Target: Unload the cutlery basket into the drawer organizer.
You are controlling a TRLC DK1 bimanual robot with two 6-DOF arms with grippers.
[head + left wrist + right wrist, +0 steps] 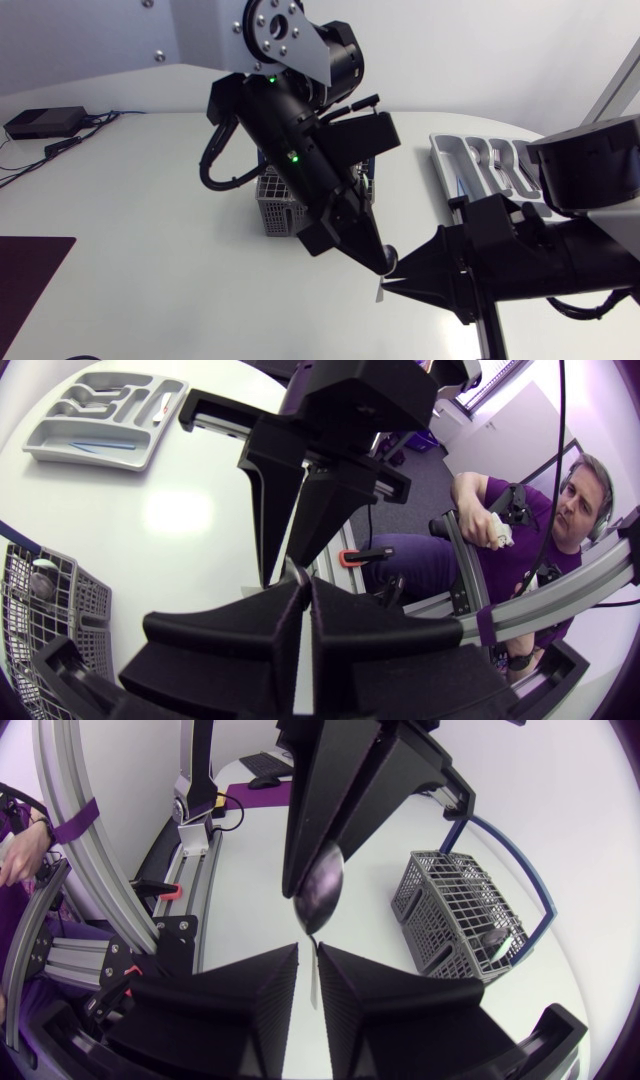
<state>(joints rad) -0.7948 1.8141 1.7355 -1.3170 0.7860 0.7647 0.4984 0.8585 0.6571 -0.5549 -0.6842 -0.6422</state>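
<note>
A metal spoon [320,892] hangs in the air between my two grippers, right of the grey wire cutlery basket [283,207]. My left gripper [378,258] points down and is shut on the spoon's bowl end. The thin handle runs from there into my right gripper [308,965], whose fingers stand close on either side of it. In the head view my right gripper [392,283] meets the left one tip to tip. The grey drawer organizer [480,170] lies at the back right, partly hidden by my right arm. A dark piece stays in the basket [460,915].
A dark mat [30,285] lies at the table's front left corner. A black box [45,122] with cables sits at the back left. My left arm's links stand over the basket and hide most of it from above.
</note>
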